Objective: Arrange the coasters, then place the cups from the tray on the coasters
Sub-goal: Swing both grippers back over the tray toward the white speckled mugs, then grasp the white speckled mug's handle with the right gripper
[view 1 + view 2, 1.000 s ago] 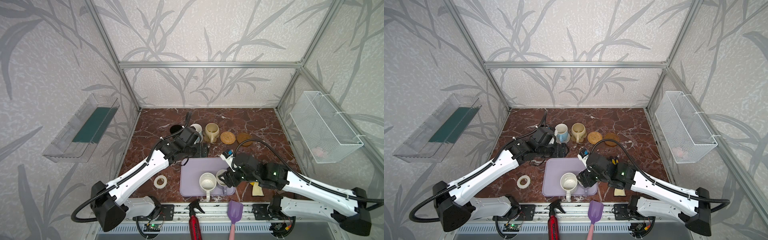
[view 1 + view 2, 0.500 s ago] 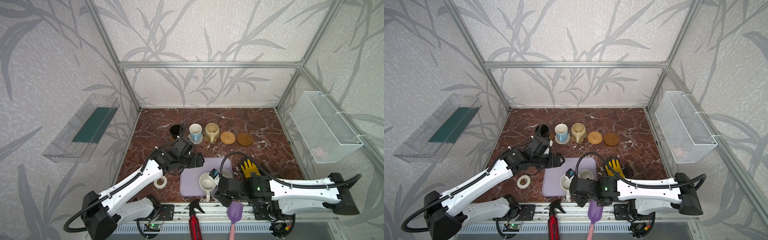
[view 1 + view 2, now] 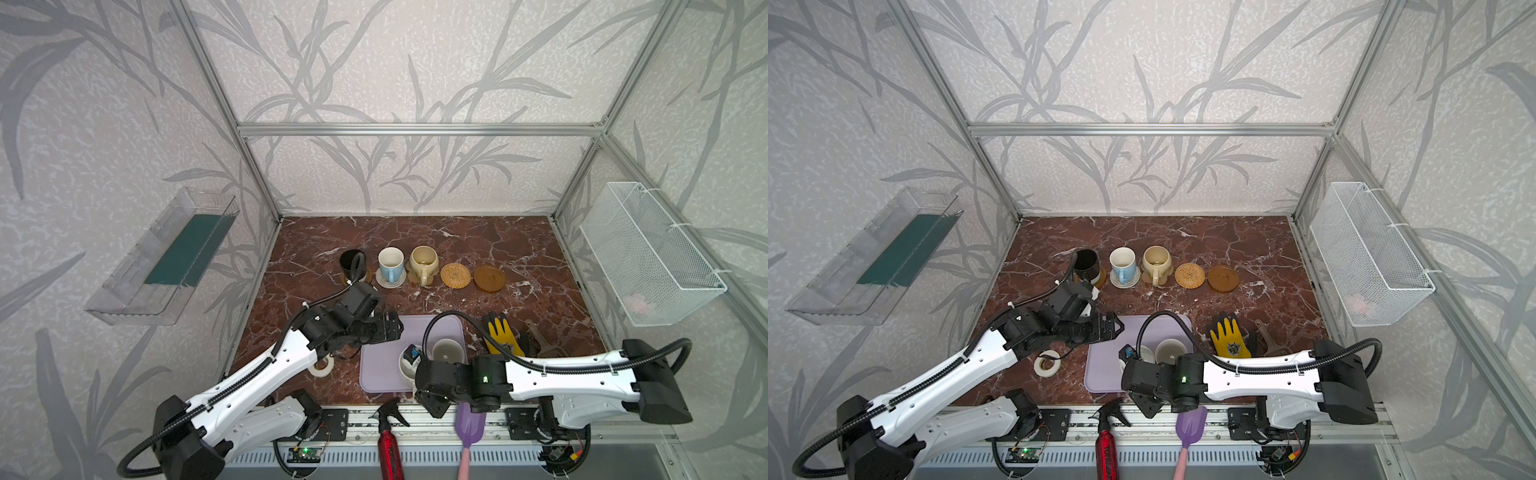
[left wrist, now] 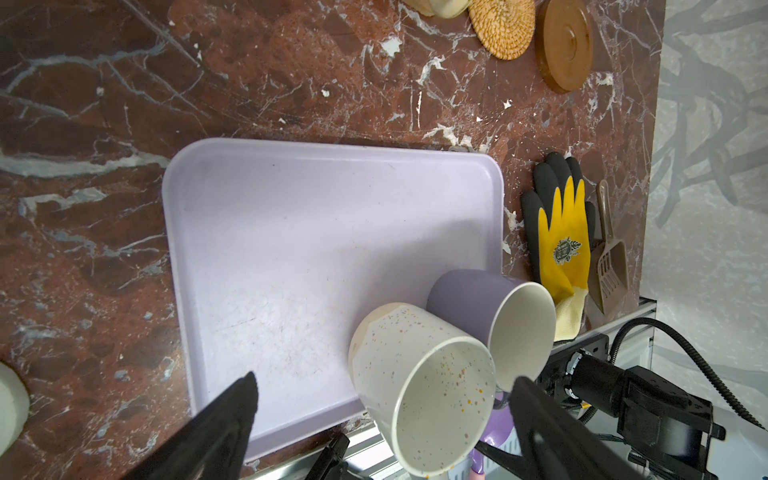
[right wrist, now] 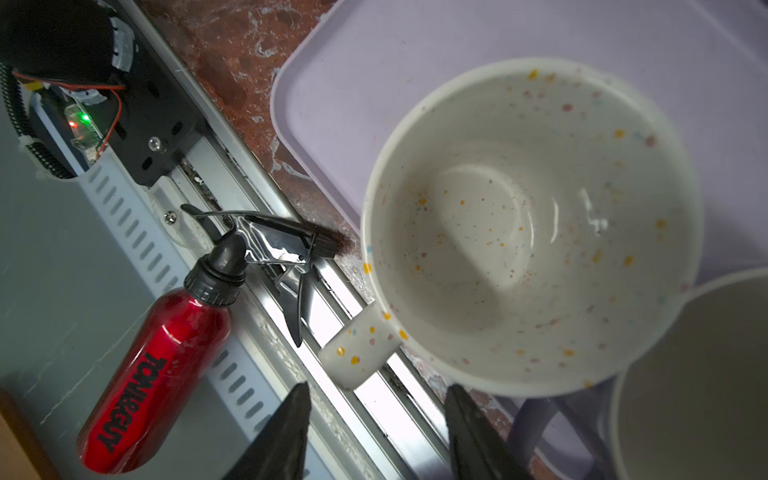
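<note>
I see a speckled cup (image 5: pixel 532 228) and a lavender cup (image 4: pixel 469 295) side by side on the tray (image 4: pixel 291 228). Left gripper (image 4: pixel 383 378): spread wide, empty. Right gripper (image 5: pixel 376 388): parted, grasping nothing, tips at the speckled handle (image 5: pixel 357 357).

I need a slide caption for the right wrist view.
Open right gripper faces the handle of the speckled cup on the tray.

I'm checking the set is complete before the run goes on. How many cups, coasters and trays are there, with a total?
Cups: 5 (black, blue, beige, speckled, lavender)
Coasters: 5 (amber under black, woven, flower, rattan, bare amber)
Tray: 1
Total: 11
</note>
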Action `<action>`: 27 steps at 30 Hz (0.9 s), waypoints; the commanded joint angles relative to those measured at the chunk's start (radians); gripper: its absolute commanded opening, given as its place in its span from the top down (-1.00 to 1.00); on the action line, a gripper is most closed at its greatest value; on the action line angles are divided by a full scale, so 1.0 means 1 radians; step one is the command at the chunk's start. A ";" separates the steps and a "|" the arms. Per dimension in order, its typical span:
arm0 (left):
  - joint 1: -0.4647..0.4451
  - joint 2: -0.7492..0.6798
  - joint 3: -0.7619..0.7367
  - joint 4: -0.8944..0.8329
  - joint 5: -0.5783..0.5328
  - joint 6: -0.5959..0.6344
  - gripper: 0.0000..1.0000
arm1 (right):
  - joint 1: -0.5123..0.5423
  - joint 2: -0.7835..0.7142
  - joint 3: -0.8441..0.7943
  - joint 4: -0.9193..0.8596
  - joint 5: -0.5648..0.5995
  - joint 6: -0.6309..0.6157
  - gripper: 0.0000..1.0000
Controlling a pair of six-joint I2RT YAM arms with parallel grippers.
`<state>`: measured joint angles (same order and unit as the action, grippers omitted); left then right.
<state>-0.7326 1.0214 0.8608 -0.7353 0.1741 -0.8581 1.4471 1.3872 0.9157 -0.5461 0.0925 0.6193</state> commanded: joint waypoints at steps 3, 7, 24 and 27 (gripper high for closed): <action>0.002 -0.042 -0.062 0.014 -0.007 -0.054 -0.94 | 0.010 0.088 0.079 0.002 -0.008 0.011 -0.14; 0.002 -0.072 -0.087 -0.008 -0.027 -0.056 -0.94 | 0.009 0.131 0.114 -0.046 0.047 0.061 -0.07; 0.157 -0.257 -0.192 -0.103 -0.026 -0.048 -0.87 | -0.013 0.257 0.178 -0.054 0.201 0.164 0.21; 0.174 -0.275 -0.201 -0.107 -0.015 -0.047 -0.82 | -0.020 0.266 0.183 -0.048 0.230 0.175 0.26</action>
<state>-0.5716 0.7677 0.6701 -0.8036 0.1543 -0.9012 1.4364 1.6440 1.0760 -0.6106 0.2584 0.7704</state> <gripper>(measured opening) 0.916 0.374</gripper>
